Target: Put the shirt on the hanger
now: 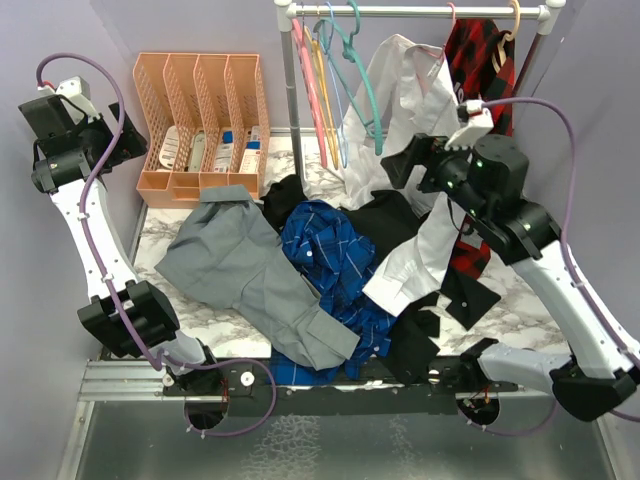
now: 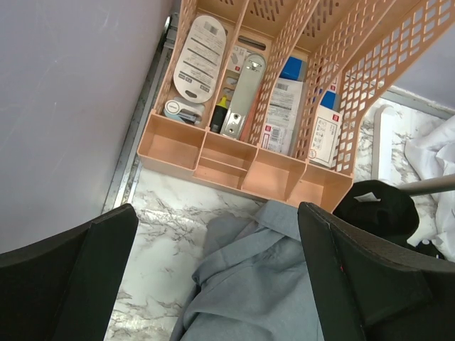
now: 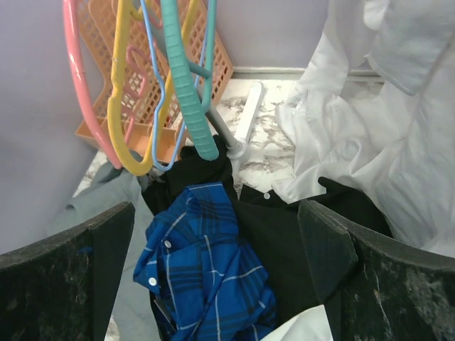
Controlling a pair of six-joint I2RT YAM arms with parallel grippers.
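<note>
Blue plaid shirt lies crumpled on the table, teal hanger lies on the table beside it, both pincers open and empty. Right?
One error: the teal hanger hangs from the rail, not on the table, as the top external view shows. The rest holds: the blue plaid shirt lies crumpled on the table, and the left pincer and right pincer are open and empty.
</note>
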